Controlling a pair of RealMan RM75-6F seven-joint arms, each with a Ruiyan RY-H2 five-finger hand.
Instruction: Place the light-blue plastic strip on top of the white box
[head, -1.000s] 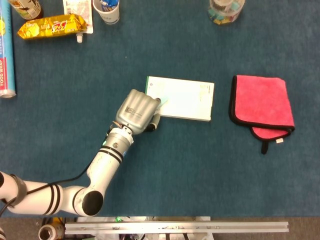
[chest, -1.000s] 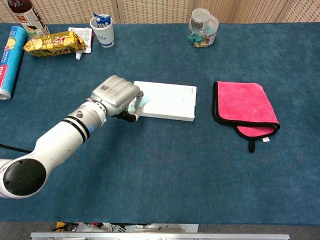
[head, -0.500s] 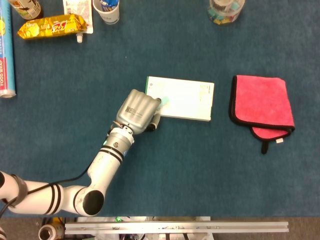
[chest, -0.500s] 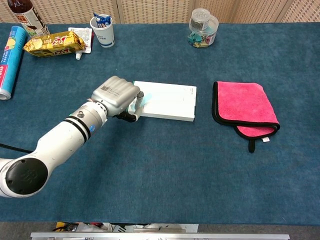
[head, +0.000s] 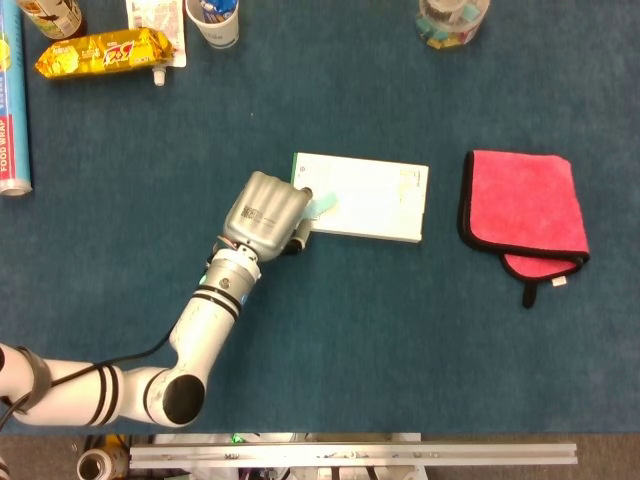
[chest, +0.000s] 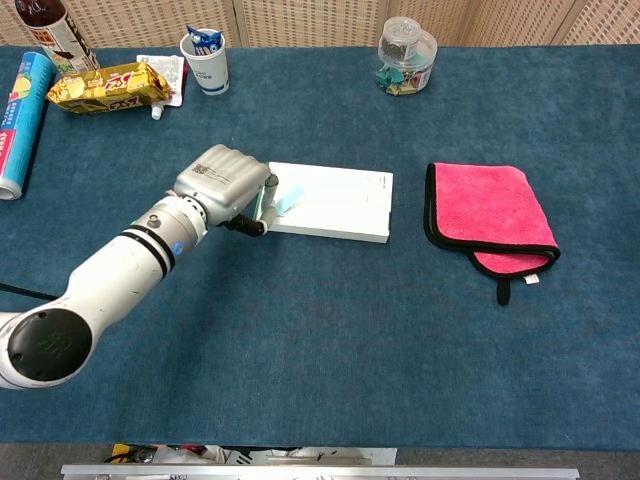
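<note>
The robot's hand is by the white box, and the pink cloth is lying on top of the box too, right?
Not quite. The left hand is by the white box, but the pink cloth is not on top of it. The cloth lies on the blue table, off to the side of the box with a gap between them. The head view shows this plainly.

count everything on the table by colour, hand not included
white: 3 – white box, paper cup, sachet
light blue: 2 – light-blue plastic strip, food wrap roll
pink: 1 – folded cloth
yellow: 1 – snack packet
clear: 1 – jar
brown: 1 – bottle
total: 9
</note>
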